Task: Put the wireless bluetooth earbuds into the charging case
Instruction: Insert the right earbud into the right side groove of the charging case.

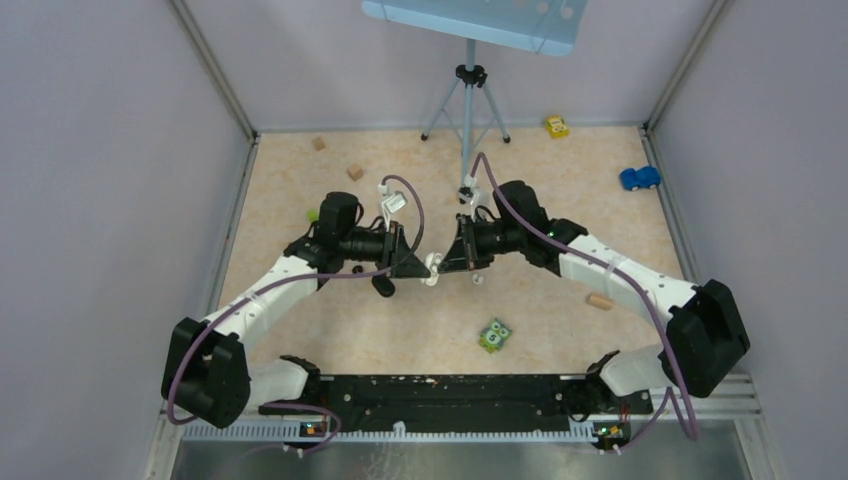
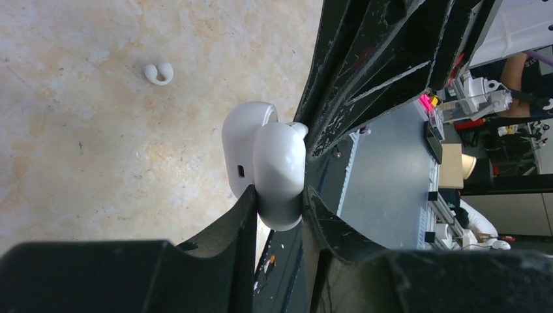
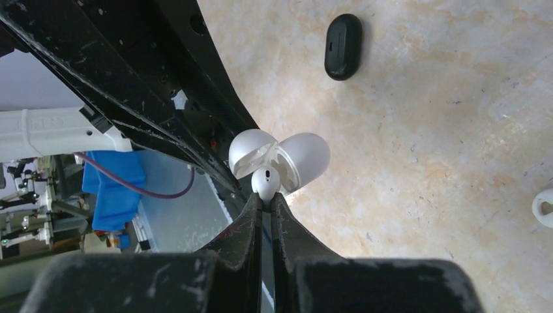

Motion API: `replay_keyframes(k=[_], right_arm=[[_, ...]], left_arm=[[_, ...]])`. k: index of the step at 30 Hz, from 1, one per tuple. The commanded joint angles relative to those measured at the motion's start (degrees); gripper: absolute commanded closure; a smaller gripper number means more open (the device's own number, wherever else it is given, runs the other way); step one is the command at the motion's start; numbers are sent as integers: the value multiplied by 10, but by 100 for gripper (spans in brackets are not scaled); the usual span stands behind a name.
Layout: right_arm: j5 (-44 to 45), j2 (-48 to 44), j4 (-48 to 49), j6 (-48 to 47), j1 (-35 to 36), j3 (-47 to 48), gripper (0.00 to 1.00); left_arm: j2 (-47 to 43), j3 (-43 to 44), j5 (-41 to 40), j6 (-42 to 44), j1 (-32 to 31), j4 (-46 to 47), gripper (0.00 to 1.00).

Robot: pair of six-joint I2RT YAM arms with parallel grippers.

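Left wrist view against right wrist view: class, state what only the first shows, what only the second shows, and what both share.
Only the left wrist: the port on the side of the white charging case. Only the right wrist: a black case lying on the table. Both: the left hand clamped on the open white charging case, the right hand pinching a white earbud at its mouth, the table, and likely the loose earbud, cut off at the right wrist view's edge.
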Motion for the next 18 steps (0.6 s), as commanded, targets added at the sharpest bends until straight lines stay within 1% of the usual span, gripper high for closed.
replay_keyframes(k=[1,12,18], right_arm=[[28,8,1,-13,7,33,100],[51,23,-17,-5,8,37,100],[66,41,-50,6,15,56,100]], left_arm=[[-3,26,19,20,-5,-11,100],[-15,26,6,36,-6,-18,100],[-14,26,-9,52,-8,-28,100]])
